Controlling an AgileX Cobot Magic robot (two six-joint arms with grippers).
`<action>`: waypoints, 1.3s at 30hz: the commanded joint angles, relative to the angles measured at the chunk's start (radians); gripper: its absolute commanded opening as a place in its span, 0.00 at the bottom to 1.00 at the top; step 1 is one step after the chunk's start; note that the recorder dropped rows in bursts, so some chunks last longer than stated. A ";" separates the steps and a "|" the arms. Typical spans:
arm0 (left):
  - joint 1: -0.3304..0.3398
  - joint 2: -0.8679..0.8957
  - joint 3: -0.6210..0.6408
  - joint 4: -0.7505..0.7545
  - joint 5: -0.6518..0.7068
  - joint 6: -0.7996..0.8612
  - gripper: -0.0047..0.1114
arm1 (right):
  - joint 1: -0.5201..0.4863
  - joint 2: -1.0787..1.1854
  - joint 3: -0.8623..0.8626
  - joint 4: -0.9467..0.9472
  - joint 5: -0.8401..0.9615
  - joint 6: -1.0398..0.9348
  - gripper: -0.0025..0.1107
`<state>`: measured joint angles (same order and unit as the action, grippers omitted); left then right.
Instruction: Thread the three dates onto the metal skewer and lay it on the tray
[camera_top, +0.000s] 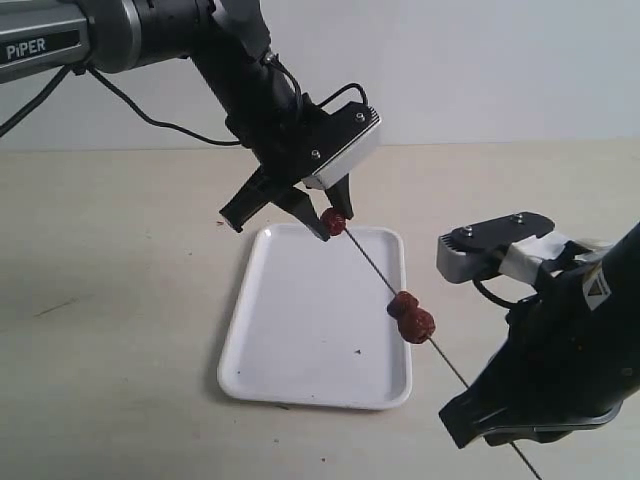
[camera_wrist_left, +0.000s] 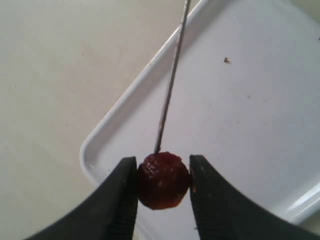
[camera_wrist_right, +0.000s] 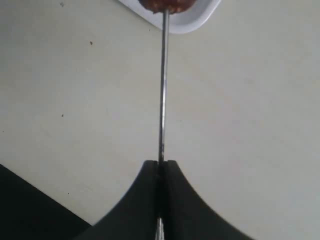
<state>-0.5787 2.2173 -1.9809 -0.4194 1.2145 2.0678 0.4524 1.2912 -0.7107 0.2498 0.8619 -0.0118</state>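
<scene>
While held clear of the worktop (camera_top: 120, 330), pinches one date (camera_wrist_left: 163, 185) in the left pincer (camera_wrist_left: 163, 167), a dark finger (camera_wrist_left: 120, 200) touching each side of the wrinkled reddish-brown fruit, jaws spread only to the date's own width. Meets the tip of the metal skewer (camera_top: 370, 262) right at the mouth of that pincer, on the side of the date turned away from the wrist; cannot tell how far the point goes in. From there, runs straight and almost level as a thin grey rod to the right pincer (camera_wrist_right: 160, 164). Clamps the rod's other end there, black jaws pressed together with nothing but the metal between them, a short length of rod sticking out behind the grip. Carries two more dates (camera_top: 411, 314) already threaded, touching one another, roughly midway between the two pincers and apart from both. Below the left pincer and beneath the nearer stretch of the rod, flat on the worktop, the tray (camera_top: 300, 370): white, rectangular, rounded corners, low rim, a small dark speck (camera_top: 357, 352) on its floor. Threaded pair hanging above the tray's edge on the right pincer's side.
</scene>
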 joint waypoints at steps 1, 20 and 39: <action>-0.008 -0.009 0.003 -0.014 0.007 -0.004 0.34 | 0.001 0.000 -0.007 0.010 -0.027 -0.013 0.02; -0.014 -0.009 0.003 -0.030 0.007 -0.016 0.34 | 0.001 0.002 -0.007 0.021 -0.020 -0.013 0.02; -0.014 -0.009 0.003 -0.006 0.007 -0.027 0.34 | 0.001 -0.087 -0.007 -0.069 0.010 0.061 0.02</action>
<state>-0.5869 2.2173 -1.9809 -0.4221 1.2125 2.0526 0.4524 1.2346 -0.7107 0.1942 0.8778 0.0305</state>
